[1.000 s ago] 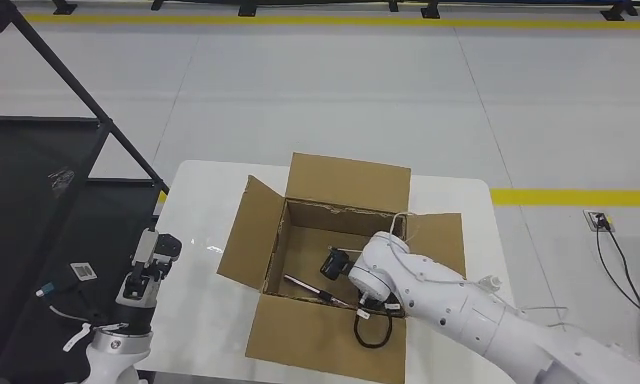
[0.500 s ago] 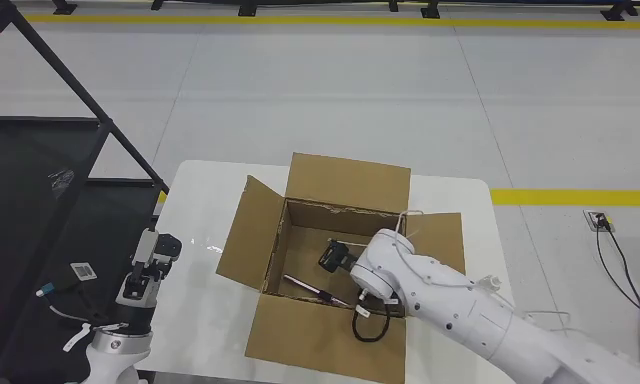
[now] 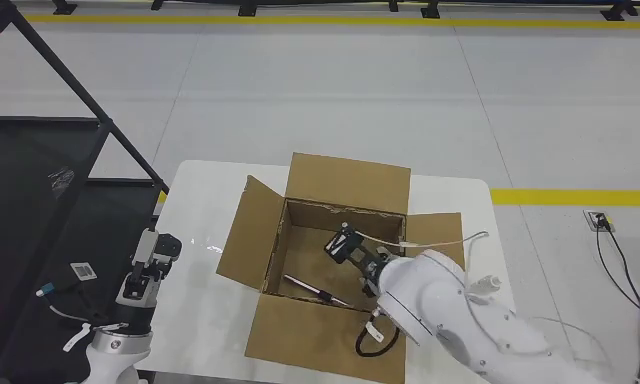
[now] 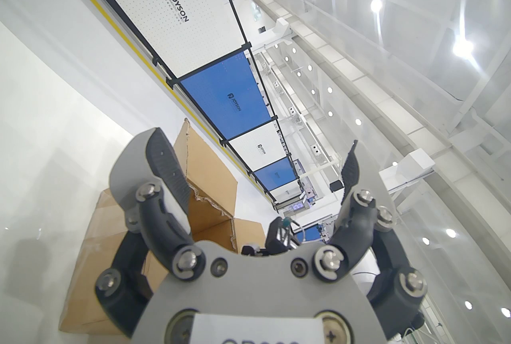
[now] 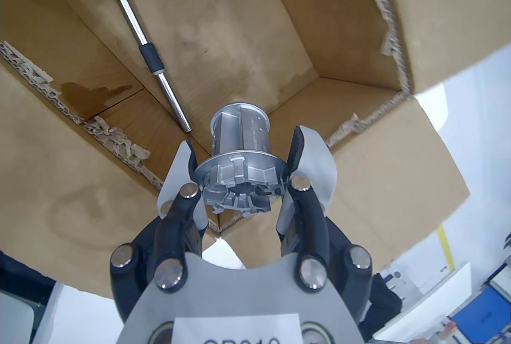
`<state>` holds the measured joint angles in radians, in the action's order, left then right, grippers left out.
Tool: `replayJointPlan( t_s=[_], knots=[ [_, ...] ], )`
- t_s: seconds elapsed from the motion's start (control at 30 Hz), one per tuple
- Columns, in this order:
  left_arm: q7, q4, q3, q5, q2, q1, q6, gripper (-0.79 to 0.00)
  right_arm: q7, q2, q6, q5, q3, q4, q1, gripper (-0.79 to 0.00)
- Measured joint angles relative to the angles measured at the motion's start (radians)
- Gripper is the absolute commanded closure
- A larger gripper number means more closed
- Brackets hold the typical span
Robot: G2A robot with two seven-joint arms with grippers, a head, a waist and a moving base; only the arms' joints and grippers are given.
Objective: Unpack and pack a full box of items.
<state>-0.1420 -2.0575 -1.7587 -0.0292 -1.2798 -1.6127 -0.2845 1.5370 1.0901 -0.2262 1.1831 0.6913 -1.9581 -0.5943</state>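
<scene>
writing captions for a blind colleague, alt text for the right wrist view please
The right jaws clamp a ribbed metal cylinder over an open cardboard box. A metal rod with a dark sleeve lies on its floor.

A white table [image 3: 200,214] spreads beneath the right gripper [image 3: 342,246], its edge just beside the left gripper [image 3: 158,249]. On the left gripper's outer side, a black metal frame [image 3: 95,119] slants over a dark platform [image 3: 40,174]. Far ahead of both, a yellow floor line [image 3: 300,20] runs along blue and white partition panels [image 4: 235,102]. Well off the right gripper's outer side sits a floor socket [image 3: 597,221] with a black cable [image 3: 612,264].
</scene>
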Motion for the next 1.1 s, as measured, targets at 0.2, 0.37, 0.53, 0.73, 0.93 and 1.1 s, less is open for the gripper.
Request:
replayJointPlan(
  t_s=[0.2,0.37,0.53,0.73,0.93,1.1],
  knots=[
    [0.0,0.0,0.0,0.0,0.0,0.0,0.0,-0.785,-0.001,-0.075,-0.058,0.227,0.207,-0.221,-0.277,0.0],
    [0.0,0.0,0.0,0.0,0.0,0.0,0.0,-0.785,-0.001,-0.098,-0.058,0.311,0.426,-0.329,-0.534,0.0],
    [0.0,0.0,0.0,0.0,0.0,0.0,0.0,-0.785,-0.001,-0.086,-0.058,0.28,0.585,-0.374,-0.698,0.0],
    [0.0,0.0,0.0,0.0,0.0,0.0,0.0,-0.785,-0.031,-0.073,-0.028,0.195,0.601,-0.315,-0.677,0.0],
    [0.0,0.0,0.0,0.0,0.0,0.0,0.0,-0.785,-0.073,-0.062,0.016,0.142,0.583,-0.242,-0.632,0.0],
    [0.0,0.0,0.0,0.0,0.0,0.0,0.0,-0.785,-0.086,-0.05,0.047,0.11,0.538,-0.172,-0.574,0.0]
  ],
)
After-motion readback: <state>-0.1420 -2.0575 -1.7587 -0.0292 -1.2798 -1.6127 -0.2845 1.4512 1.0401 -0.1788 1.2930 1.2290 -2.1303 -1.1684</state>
